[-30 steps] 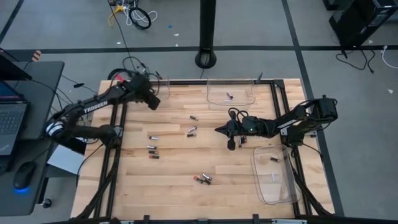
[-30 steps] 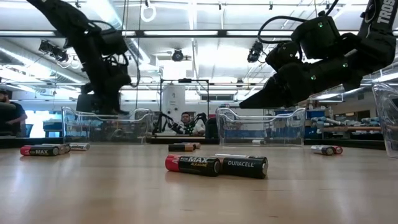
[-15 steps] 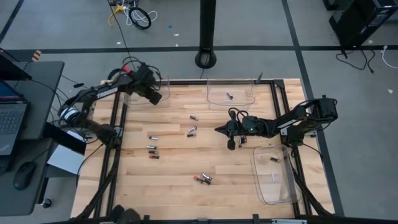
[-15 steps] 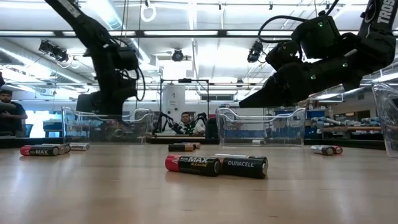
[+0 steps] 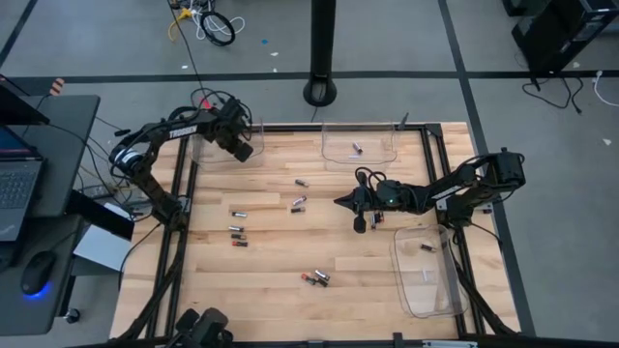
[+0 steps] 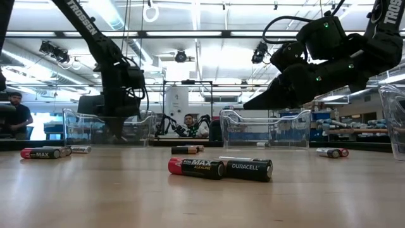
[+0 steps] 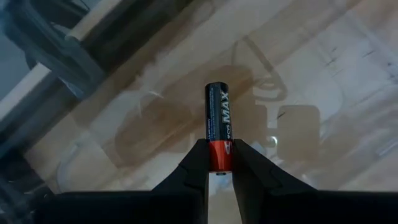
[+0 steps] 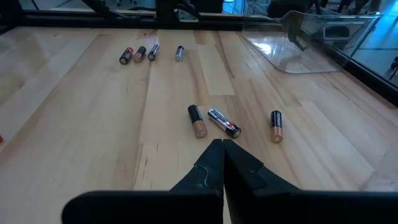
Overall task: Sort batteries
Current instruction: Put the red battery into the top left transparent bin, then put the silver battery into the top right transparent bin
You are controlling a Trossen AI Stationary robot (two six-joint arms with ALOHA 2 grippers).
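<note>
Gripping red-and-black MAX battery | left gripper jaws clamp its red end | right gripper jaws closed, empty

high: overhead, whole table | low: tabletop level, roomward | wrists: close, forward-facing | shared: tabletop

One red-and-black battery stands out from the left gripper's fingers, pinched by its red end. Other batteries lie scattered flat across the table; two lie end to end.
</note>
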